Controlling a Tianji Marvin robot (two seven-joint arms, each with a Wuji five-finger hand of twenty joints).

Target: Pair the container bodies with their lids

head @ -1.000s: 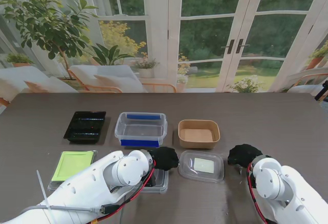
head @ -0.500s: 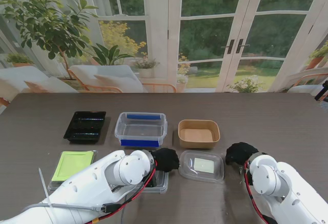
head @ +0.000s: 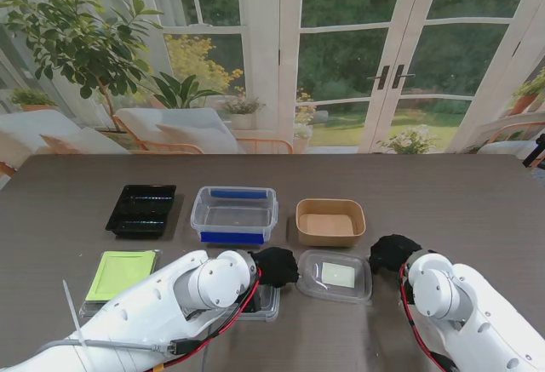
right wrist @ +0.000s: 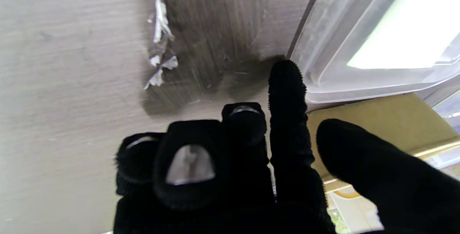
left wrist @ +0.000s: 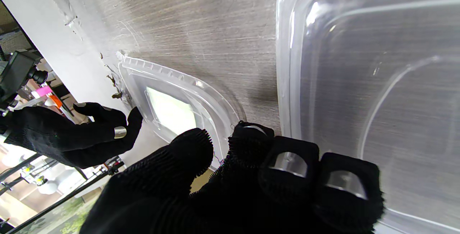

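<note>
The right hand [head: 392, 251] has 1 long finger [right wrist: 287, 93] pointing out, its tip right at the edge of the clear lid with the pale label [head: 335, 275]. Its other fingers are curled in. It holds nothing. The left hand [head: 276, 265] sits on the other side of that lid, thumb and finger at its edge, but I cannot tell if it grips it. Farther from me on the counter [head: 443, 193] stand 3 bodies: a black tray [head: 142, 209], a clear box with blue ends [head: 234, 214] and a brown box [head: 330, 221]. A green lid [head: 119, 273] lies at the left.
</note>
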